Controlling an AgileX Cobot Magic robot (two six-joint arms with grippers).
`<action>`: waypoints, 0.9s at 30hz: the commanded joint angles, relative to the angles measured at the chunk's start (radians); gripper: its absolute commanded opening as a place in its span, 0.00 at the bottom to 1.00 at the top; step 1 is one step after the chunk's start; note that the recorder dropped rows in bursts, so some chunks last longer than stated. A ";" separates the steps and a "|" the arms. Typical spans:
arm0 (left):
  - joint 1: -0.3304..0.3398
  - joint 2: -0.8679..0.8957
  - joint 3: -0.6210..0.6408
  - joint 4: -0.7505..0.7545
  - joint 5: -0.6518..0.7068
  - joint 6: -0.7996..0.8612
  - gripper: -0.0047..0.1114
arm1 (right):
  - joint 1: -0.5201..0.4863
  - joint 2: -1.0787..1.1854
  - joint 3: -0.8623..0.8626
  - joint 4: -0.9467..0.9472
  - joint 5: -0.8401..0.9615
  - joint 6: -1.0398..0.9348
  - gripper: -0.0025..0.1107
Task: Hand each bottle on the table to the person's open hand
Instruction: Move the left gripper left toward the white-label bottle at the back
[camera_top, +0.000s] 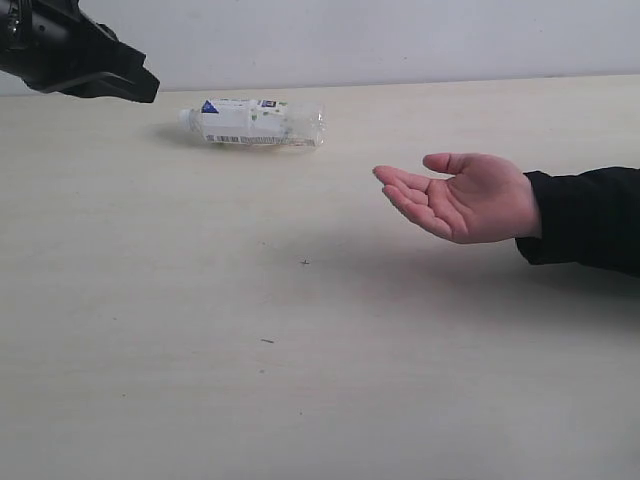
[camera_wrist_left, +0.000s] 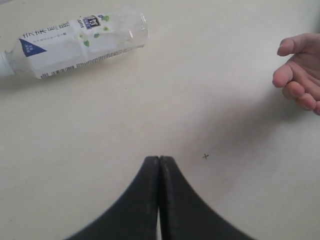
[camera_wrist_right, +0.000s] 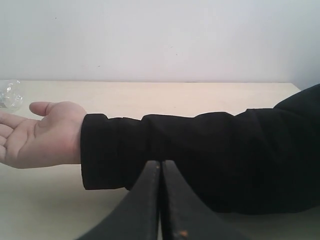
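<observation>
Nearest, left gripper (camera_wrist_left: 159, 164) and right gripper (camera_wrist_right: 161, 167) are being pressed closed, empty. The bottle (camera_top: 255, 122), lying sideways on the table (camera_top: 300, 400), is being judged light, slick, crushable: its labelled middle is being favoured.

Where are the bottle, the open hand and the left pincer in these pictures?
bottle (camera_top: 248, 121), exterior view, on the middle of its label.
open hand (camera_top: 470, 200), exterior view, on the palm.
left pincer (camera_wrist_left: 159, 161), left wrist view, between its two closed tips.

Bare lab-like test setup, pale wood-grain table (camera_top: 150, 400), blank white wall (camera_top: 400, 40) behind
</observation>
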 joint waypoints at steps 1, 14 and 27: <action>0.003 0.001 0.003 -0.001 -0.028 0.141 0.04 | -0.003 -0.006 0.005 -0.003 -0.012 -0.002 0.02; 0.003 0.001 0.003 -0.003 -0.048 0.210 0.04 | -0.003 -0.006 0.005 -0.003 -0.012 -0.002 0.02; 0.003 -0.004 0.011 -0.012 -0.042 0.203 0.04 | -0.003 -0.006 0.005 -0.003 -0.012 -0.002 0.02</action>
